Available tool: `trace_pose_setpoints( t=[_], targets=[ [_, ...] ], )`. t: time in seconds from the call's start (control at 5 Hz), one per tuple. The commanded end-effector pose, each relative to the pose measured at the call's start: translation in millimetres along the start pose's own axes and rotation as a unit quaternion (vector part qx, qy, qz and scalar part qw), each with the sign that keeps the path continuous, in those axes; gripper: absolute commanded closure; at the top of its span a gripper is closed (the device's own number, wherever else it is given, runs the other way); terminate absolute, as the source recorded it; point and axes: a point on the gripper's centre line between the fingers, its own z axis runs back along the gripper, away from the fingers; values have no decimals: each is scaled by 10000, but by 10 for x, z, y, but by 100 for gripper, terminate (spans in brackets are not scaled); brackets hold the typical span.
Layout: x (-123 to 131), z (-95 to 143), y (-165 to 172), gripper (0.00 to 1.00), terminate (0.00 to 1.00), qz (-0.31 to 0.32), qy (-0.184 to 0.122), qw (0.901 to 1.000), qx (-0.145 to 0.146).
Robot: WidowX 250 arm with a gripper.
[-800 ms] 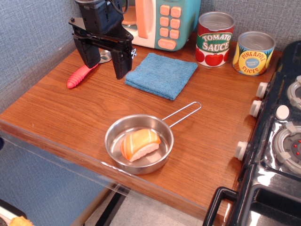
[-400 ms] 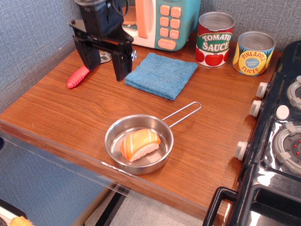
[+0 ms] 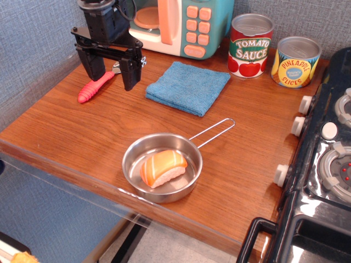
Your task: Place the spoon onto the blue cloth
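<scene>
Spoon (image 3: 94,88) placement decides the coming move: it lies on the wooden surface (image 3: 82,137) at the back left, its red-pink ribbed handle running diagonally from the near left up toward the far right, where the silver bowl sits mostly hidden behind the claw (image 3: 111,69). The claw hangs nearer the camera than that bowl end with its two black fingers spread wide and nothing between them; whether the fingertips touch the surface is hard to judge from this angle. The handle's long axis runs roughly through the gap, so the fingers appear set to close across it. The blue cloth (image 3: 188,87) lies folded just to the right of the claw, near but not touching the spoon. Closer to the front edge stands a steel pan (image 3: 162,167) holding a salmon sushi piece (image 3: 163,167). Along the back are a toy microwave (image 3: 181,24), a tomato sauce can (image 3: 250,46) and a pineapple slices can (image 3: 295,62); a toy stove (image 3: 323,164) fills the right side.
</scene>
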Motion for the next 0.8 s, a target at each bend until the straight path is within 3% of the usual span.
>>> trace_pose_setpoints(
  t=[0.0,0.6],
  targets=[
    [211,-92,512,0,0,466,6,9980,438],
    [118,-293,949,0,0,808,342,9939,661]
  ],
)
